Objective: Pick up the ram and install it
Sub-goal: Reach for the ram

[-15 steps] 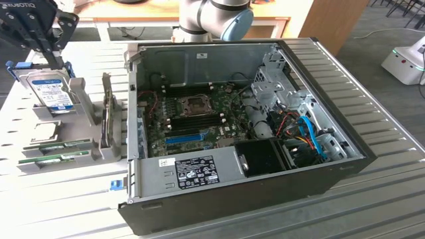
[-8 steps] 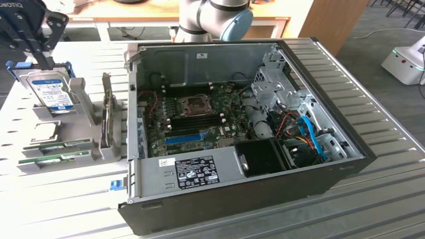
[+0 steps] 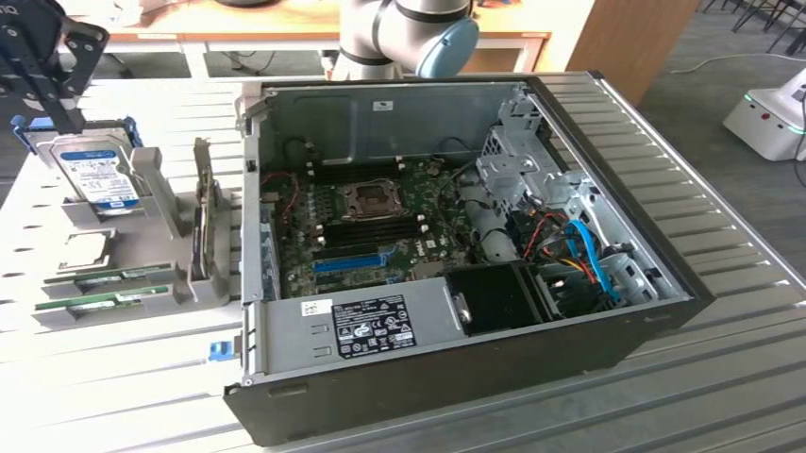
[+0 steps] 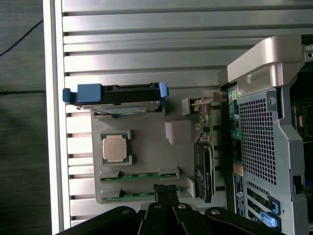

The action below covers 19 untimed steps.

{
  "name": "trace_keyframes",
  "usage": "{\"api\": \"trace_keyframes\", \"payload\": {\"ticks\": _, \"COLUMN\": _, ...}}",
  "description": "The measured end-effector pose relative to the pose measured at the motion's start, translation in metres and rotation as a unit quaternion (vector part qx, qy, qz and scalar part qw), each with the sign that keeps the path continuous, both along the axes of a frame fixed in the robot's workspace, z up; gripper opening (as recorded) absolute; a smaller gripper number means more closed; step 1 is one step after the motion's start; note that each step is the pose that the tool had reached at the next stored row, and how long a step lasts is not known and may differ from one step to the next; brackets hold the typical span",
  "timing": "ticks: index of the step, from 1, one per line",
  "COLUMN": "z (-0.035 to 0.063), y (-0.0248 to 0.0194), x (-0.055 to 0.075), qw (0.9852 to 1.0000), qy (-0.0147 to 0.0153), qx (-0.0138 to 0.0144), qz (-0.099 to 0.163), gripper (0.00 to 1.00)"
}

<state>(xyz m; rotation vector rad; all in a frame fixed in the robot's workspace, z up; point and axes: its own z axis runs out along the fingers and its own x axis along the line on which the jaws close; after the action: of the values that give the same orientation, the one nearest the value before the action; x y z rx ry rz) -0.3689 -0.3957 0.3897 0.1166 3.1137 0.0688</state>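
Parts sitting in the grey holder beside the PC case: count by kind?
hard drive: 1
CPU: 1
ram sticks: 2
expansion card: 1
Total: 5

Light: bright, even, overhead.
Glare: pale sheen on worktop (image 3: 743, 311) slats.
Shadows: deep inside case (image 3: 504, 377), soft elsewhere.
Wrist view: dimmer, floor (image 4: 22, 122) nearly black.

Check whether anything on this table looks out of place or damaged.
Nothing stands out. Both ram sticks lie in their slots in the holder, the processor sits flat in its recess, the hard drive stands in its cradle. The shut claw hovers above the holder, beside the open computer case.
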Motion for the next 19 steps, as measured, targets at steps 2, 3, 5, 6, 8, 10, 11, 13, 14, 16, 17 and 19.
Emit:
{"api": "trace_keyframes", "payload": {"ticks": 2, "z": -0.0001, "y": 0.0000, "x": -0.0031, "qw": 1.0000, "qy": 0.0000, "qx": 0.0000, "qz": 0.000, "gripper": 0.11}}
{"api": "trace_keyframes", "payload": {"ticks": 3, "z": -0.0001, "y": 0.0000, "x": -0.0045, "qw": 1.0000, "qy": 0.0000, "qx": 0.0000, "qz": 0.000, "gripper": 0.11}}
{"api": "trace_keyframes", "payload": {"ticks": 5, "z": -0.0002, "y": 0.0000, "x": -0.0068, "qw": 1.0000, "qy": 0.0000, "qx": 0.0000, "qz": 0.000, "gripper": 0.11}}
{"api": "trace_keyframes", "payload": {"ticks": 6, "z": -0.0002, "y": 0.0000, "x": -0.0070, "qw": 1.0000, "qy": 0.0000, "qx": 0.0000, "qz": 0.000, "gripper": 0.11}}
{"api": "trace_keyframes", "payload": {"ticks": 8, "z": -0.0002, "y": 0.0000, "x": -0.0070, "qw": 1.0000, "qy": 0.0000, "qx": 0.0000, "qz": 0.000, "gripper": 0.11}}
{"api": "trace_keyframes", "payload": {"ticks": 10, "z": -0.0002, "y": 0.0000, "x": -0.0071, "qw": 1.0000, "qy": 0.0000, "qx": 0.0000, "qz": 0.000, "gripper": 0.11}}
{"api": "trace_keyframes", "payload": {"ticks": 11, "z": -0.0002, "y": 0.0000, "x": -0.0071, "qw": 1.0000, "qy": 0.0000, "qx": 0.0000, "qz": 0.000, "gripper": 0.11}}
{"api": "trace_keyframes", "payload": {"ticks": 13, "z": -0.0002, "y": -0.0001, "x": -0.0072, "qw": 1.0000, "qy": 0.0000, "qx": 0.0000, "qz": 0.000, "gripper": 0.11}}
{"api": "trace_keyframes", "payload": {"ticks": 14, "z": -0.0002, "y": -0.0004, "x": -0.0074, "qw": 1.0000, "qy": 0.0000, "qx": 0.0000, "qz": 0.000, "gripper": 0.11}}
{"api": "trace_keyframes", "payload": {"ticks": 16, "z": -0.0002, "y": -0.0018, "x": -0.0073, "qw": 1.0000, "qy": 0.0000, "qx": 0.0000, "qz": 0.000, "gripper": 0.11}}
{"api": "trace_keyframes", "payload": {"ticks": 17, "z": -0.0002, "y": -0.0029, "x": -0.0073, "qw": 1.0000, "qy": 0.0000, "qx": 0.0000, "qz": 0.000, "gripper": 0.11}}
{"api": "trace_keyframes", "payload": {"ticks": 19, "z": -0.0002, "y": -0.0048, "x": -0.0073, "qw": 1.0000, "qy": 0.0000, "qx": 0.0000, "qz": 0.000, "gripper": 0.11}}
